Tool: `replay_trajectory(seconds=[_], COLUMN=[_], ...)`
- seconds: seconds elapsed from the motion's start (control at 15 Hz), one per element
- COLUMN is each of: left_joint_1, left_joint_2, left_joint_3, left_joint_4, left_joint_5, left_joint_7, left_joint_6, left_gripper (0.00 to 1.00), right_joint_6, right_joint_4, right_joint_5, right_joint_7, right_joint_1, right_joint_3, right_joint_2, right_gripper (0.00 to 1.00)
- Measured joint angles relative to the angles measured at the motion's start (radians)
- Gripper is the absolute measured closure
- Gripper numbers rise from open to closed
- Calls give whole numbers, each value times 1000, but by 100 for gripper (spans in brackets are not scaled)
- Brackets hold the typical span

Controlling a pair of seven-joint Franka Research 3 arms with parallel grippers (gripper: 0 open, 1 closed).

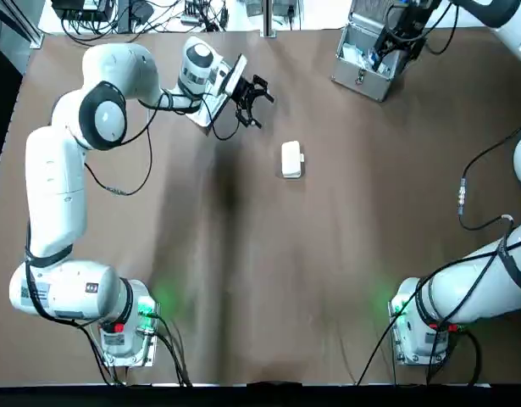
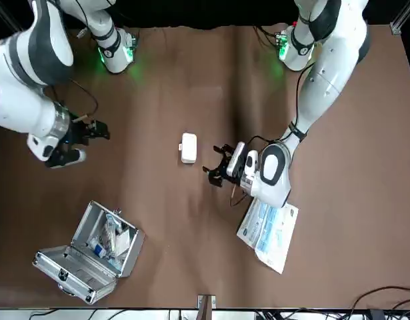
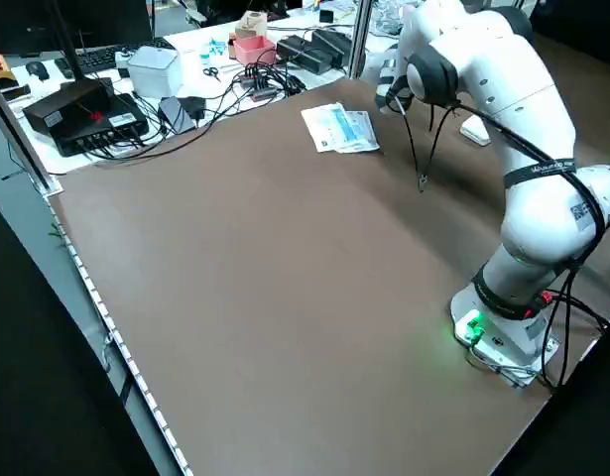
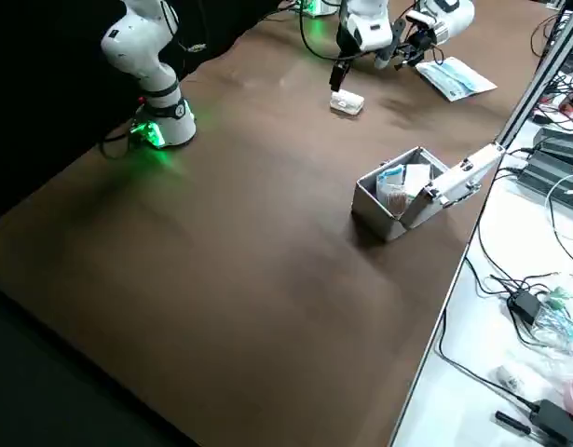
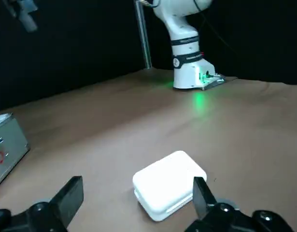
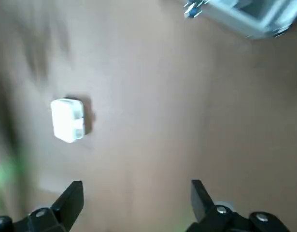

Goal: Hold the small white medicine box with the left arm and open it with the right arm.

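Observation:
The small white medicine box [image 1: 291, 158] lies flat on the brown table, closed, with nothing touching it. My left gripper [image 1: 253, 100] hovers open just beyond the box toward the far left, its fingers pointing at it. In the left wrist view the box [image 5: 170, 183] sits between and a little ahead of the two spread fingers [image 5: 71, 195]. My right gripper [image 2: 95, 131] is open and raised, well off to the right of the box [image 2: 189, 148] near the metal case. From the right wrist the box [image 6: 67, 119] looks small and far below.
An open metal case [image 1: 366, 59] with packets inside stands at the far right. A blue-and-white packet [image 2: 269, 228] lies under the left wrist at the far edge. Cables and equipment crowd the bench beyond the table [image 1: 243, 254].

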Motion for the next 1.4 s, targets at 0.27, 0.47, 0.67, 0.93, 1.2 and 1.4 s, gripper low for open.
replay_trajectory(seconds=[0.27, 0.47, 0.67, 0.93, 1.2, 1.4], left_joint_1=[-40, -80, -86, -89, -109, -112], left_joint_2=[37, 73, 86, 88, 121, 153], left_joint_3=[0, 0, 1, 1, 1, 1], left_joint_4=[-1, -3, -2, -2, -4, -4], left_joint_5=[-25, -30, -49, -61, -62, -62], left_joint_7=[33, 28, 2, -139, -230, -232], left_joint_6=[56, 169, 186, 187, 189, 191], left_gripper=[0, 0, 0, 0, 0, 0], right_joint_6=[143, 286, 400, 443, 478, 480], right_joint_4=[-54, -126, -201, -247, -264, -268], right_joint_5=[136, 238, 298, 370, 416, 468], right_joint_7=[1, 3, 4, 5, 5, -2], right_joint_1=[51, 96, 137, 159, 185, 189], right_joint_3=[1, 1, 1, 1, 1, 1], right_joint_2=[68, 90, 104, 151, 201, 233], right_gripper=[2, 2, 2, 2, 18, 48])
